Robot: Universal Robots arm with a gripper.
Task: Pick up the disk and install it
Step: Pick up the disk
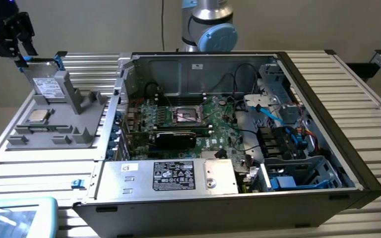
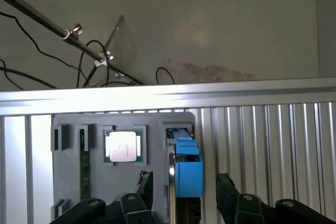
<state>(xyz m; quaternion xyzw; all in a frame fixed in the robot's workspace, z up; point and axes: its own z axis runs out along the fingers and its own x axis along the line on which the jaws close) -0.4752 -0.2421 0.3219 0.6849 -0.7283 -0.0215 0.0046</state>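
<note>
Gripper (image 1: 25, 52) hangs at the exterior view's far left, just above the disk (image 1: 45, 82). The disk stands on edge in a slot of the grey fixture (image 1: 78, 131), probably so its top can be taken from above. The processor chip (image 1: 37, 115) lies flat in a shallow pocket of the same fixture. To the exterior view's right the open computer case (image 1: 170, 67) lies on its side, giving access from overhead. It holds the motherboard (image 1: 200, 130), whose processor socket (image 1: 185, 115) looks unfilled, a labelled power supply (image 1: 174, 174), loose cables and a metal drive cage (image 1: 309, 171).

From the wrist camera the gripper (image 2: 185, 188) straddles the disk (image 2: 187, 174), seen edge-on in its blue carrier. A black finger stands on either side with a gap to the carrier, so the jaws are spread wide and grip nothing. The grey fixture (image 2: 68, 177) also cradles the processor chip (image 2: 122, 146), and a green board (image 2: 84, 166), perhaps a memory module, stands in a narrow slot.
</note>
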